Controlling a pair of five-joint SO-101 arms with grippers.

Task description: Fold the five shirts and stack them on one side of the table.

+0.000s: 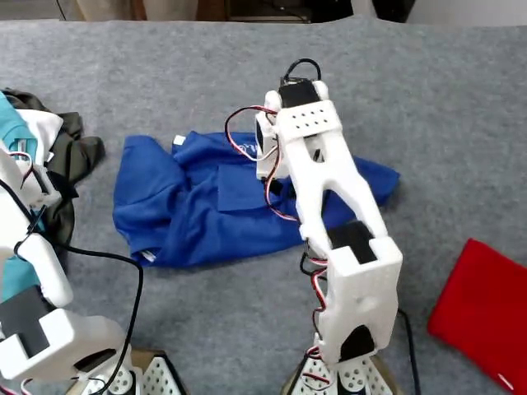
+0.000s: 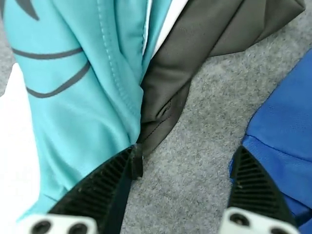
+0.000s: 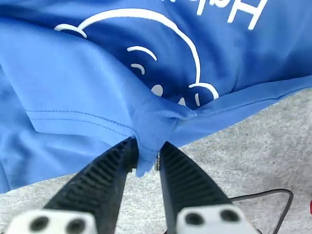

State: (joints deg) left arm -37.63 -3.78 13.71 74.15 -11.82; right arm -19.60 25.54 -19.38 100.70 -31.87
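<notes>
The blue fabric shirt [image 1: 206,206] lies crumpled mid-frame on the grey felt counter [image 1: 445,90]; the right gripper [image 3: 146,158] pinches a fold near its edge, probably to drag it flat. The left gripper [image 2: 187,163] hangs spread beside the teal shirt [image 2: 83,97].

The right arm [image 1: 329,197] is stretched forward, and the right gripper [image 3: 147,148] is closed onto a fold of shirt [image 3: 97,83]. The left gripper [image 2: 189,155] is held low, jaws spread wide.
</notes>
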